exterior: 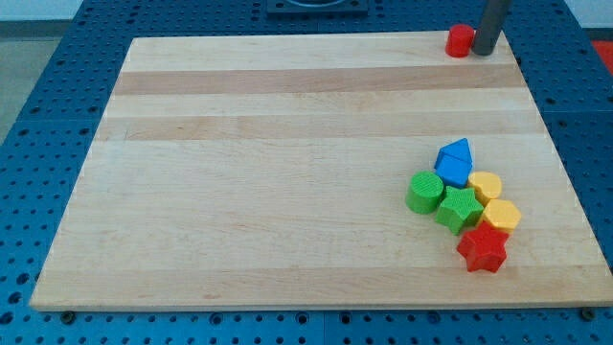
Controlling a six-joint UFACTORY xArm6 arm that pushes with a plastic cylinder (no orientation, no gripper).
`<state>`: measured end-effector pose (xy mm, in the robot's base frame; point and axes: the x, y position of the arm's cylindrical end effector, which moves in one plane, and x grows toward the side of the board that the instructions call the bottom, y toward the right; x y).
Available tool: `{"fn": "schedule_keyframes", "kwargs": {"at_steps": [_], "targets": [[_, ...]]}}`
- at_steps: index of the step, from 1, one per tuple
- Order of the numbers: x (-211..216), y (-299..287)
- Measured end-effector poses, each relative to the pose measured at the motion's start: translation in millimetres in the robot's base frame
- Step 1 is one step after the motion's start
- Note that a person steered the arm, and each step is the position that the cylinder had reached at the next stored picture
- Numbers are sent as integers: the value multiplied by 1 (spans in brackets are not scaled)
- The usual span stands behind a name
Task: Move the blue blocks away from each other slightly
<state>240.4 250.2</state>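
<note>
Lowest right: red star block (482,249) touching yellow block (501,215) and green block (459,208). Above: green cylinder (424,192), second yellow block (486,185), two visible blue blocks (455,162). Worktop (268,172) upper right: my tip (484,51) beside red cylinder (460,40). End effector is a bare rod holding nothing.

The board (287,172) is pale wood with lighter and darker stripes running across it, and it lies on a blue table (57,77) dotted with rows of small holes. On the board are a red cylinder (460,40), two blue blocks (455,162), a green cylinder (424,192), a green star-like block (459,209), two yellow blocks (487,185) (501,215) and a red star (482,248). The rod ending in my tip (485,52) is dark grey.
</note>
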Motion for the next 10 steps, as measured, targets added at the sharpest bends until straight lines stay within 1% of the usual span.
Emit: {"fn": "schedule_keyframes", "kwargs": {"at_steps": [1,3,4,5,7,10], "targets": [[31,7],[150,9],[187,12],[206,11],[219,-15],[222,-77]]}}
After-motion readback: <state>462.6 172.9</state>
